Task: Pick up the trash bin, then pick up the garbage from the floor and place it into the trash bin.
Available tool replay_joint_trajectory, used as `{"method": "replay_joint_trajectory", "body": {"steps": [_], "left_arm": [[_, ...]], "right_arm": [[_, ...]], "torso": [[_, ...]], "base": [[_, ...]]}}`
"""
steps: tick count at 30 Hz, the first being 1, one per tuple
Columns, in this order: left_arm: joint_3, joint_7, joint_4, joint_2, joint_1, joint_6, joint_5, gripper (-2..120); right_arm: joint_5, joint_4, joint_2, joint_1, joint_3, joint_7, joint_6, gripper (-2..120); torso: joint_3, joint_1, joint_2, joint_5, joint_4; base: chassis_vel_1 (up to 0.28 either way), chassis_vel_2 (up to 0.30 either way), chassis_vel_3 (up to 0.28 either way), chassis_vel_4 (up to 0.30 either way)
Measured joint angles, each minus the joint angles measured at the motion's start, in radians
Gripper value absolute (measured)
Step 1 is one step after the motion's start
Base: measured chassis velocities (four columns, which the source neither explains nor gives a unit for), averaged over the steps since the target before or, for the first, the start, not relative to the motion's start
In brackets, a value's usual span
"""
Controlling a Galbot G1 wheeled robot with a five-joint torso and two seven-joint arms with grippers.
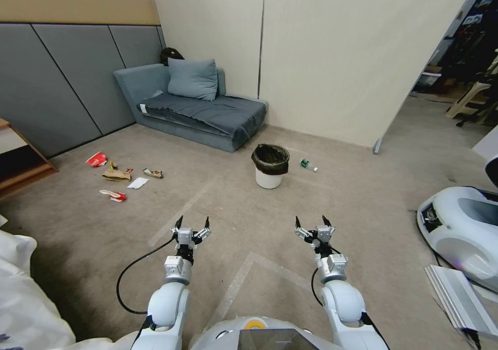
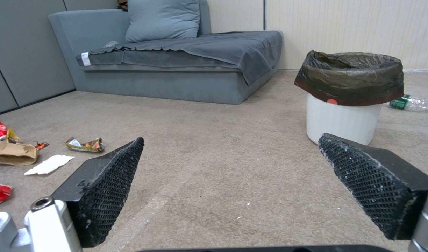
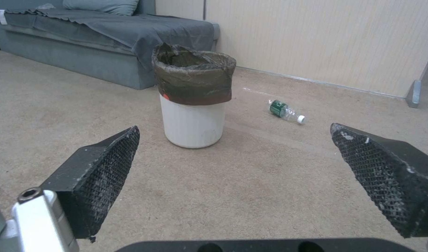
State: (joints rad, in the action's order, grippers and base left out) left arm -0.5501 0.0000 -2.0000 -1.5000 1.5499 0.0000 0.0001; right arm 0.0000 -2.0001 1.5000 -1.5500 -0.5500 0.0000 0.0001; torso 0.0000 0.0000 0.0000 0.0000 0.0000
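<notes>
The trash bin [image 1: 269, 165], a small white bucket with a black bag folded over its rim, stands upright on the carpet ahead, in front of the sofa's corner; it also appears as the trash bin [image 2: 348, 96] and the trash bin [image 3: 193, 96]. The garbage [image 1: 117, 175] lies scattered on the floor to the left: a red cup, crumpled brown paper, a white napkin and wrappers, seen too as garbage [image 2: 18, 152]. My left gripper [image 1: 192, 223] and right gripper [image 1: 313, 221] hover open and empty above the carpet, well short of the bin.
A grey sofa [image 1: 194, 106] with a pillow stands against the wall behind the bin. A plastic bottle [image 1: 308, 165] lies right of the bin. Another white robot base [image 1: 461, 231] sits at the right, a wooden shelf [image 1: 18, 158] at the left.
</notes>
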Motion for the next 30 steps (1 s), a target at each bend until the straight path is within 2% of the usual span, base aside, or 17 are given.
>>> {"method": "replay_joint_trajectory", "body": {"steps": [7,9,10,13,14,17,18,19,20,21,22,24,26,28,30], "left_arm": [[0.001,-0.007,-0.014,0.0,0.002,0.016,0.003,99],[0.009,-0.035,-0.079,0.0,0.009,0.085,0.018,100],[0.009,-0.035,-0.079,0.0,0.009,0.085,0.018,100],[0.02,-0.081,-0.181,0.0,0.021,0.196,0.043,100],[0.02,-0.081,-0.181,0.0,0.021,0.196,0.043,100],[0.027,-0.113,-0.251,0.0,0.03,0.273,0.059,100],[0.027,-0.113,-0.251,0.0,0.03,0.273,0.059,100],[0.031,-0.126,-0.281,0.0,0.034,0.306,0.067,100],[0.031,-0.129,-0.3,0.0,0.033,0.306,0.068,100],[0.036,-0.136,-0.312,0.0,0.036,0.325,0.068,100],[0.036,-0.136,-0.312,0.0,0.036,0.325,0.068,100],[0.047,-0.164,-0.369,0.001,0.042,0.387,0.078,100],[0.064,-0.202,-0.44,0.001,0.052,0.471,0.093,100],[0.069,-0.213,-0.458,0.002,0.056,0.488,0.099,100],[0.075,-0.218,-0.465,0.002,0.062,0.5,0.104,100]], "right_arm": [[-0.002,-0.035,0.007,-0.018,-0.004,0.0,-0.007,100],[-0.009,-0.117,0.026,-0.061,-0.017,0.002,-0.027,100],[-0.009,-0.117,0.026,-0.061,-0.017,0.002,-0.027,100],[-0.02,-0.23,0.053,-0.12,-0.036,0.006,-0.055,100],[-0.02,-0.23,0.053,-0.12,-0.036,0.006,-0.055,100],[-0.028,-0.307,0.071,-0.161,-0.049,0.008,-0.075,100],[-0.028,-0.307,0.071,-0.161,-0.049,0.008,-0.075,100],[-0.032,-0.344,0.079,-0.18,-0.054,0.009,-0.084,100],[-0.037,-0.39,0.09,-0.204,-0.062,0.011,-0.096,100],[-0.043,-0.451,0.104,-0.236,-0.072,0.013,-0.11,100],[-0.043,-0.451,0.104,-0.236,-0.072,0.013,-0.11,100],[-0.044,-0.47,0.108,-0.246,-0.075,0.013,-0.116,100],[-0.045,-0.473,0.108,-0.248,-0.075,0.013,-0.117,100],[-0.045,-0.473,0.108,-0.248,-0.075,0.013,-0.117,100],[-0.045,-0.474,0.108,-0.249,-0.075,0.013,-0.116,100]], "torso": [[0.0,0.0,0.0,0.0003,0.0001],[0.0,0.0,0.0,0.0001,-0.0001],[0.0,0.0,0.0,0.0001,-0.0001],[0.0,0.0,0.0,0.0,-0.0001],[0.0,0.0,0.0,0.0,-0.0001],[0.0,0.0,0.0,0.0,-0.0001],[0.0,0.0,0.0,0.0,-0.0001],[0.0,0.0,0.0,0.0,0.0],[0.0,0.0,0.0,0.0006,0.0002],[0.0,0.0,0.0,-0.0015,-0.0002],[0.0,0.0,0.0,-0.0015,-0.0002],[0.0,0.0,0.0,0.0006,-0.0002],[0.0,0.0,0.0,0.0,0.0001],[0.0,0.0,0.0,0.0008,0.0002],[0.0,0.0,0.0,-0.0004,0.0001]], "base": [[0.0,0.0,0.0,0.0],[0.0,0.0,0.0,0.0],[0.0,0.0,0.0,0.0],[0.0,0.0,0.0,0.0],[0.0,0.0,0.0,0.0],[0.0,0.0,0.0,0.0],[0.0,0.0,0.0,0.0],[0.0,0.0,0.0,0.0],[0.0,0.0,0.0,0.0],[0.0,0.0,0.0,0.0],[0.0,0.0,0.0,0.0],[0.0,0.0,0.0,0.0],[0.0,0.0,0.0,0.0],[0.0,0.0,0.0,0.0],[0.0,0.0,0.0,0.0]]}}
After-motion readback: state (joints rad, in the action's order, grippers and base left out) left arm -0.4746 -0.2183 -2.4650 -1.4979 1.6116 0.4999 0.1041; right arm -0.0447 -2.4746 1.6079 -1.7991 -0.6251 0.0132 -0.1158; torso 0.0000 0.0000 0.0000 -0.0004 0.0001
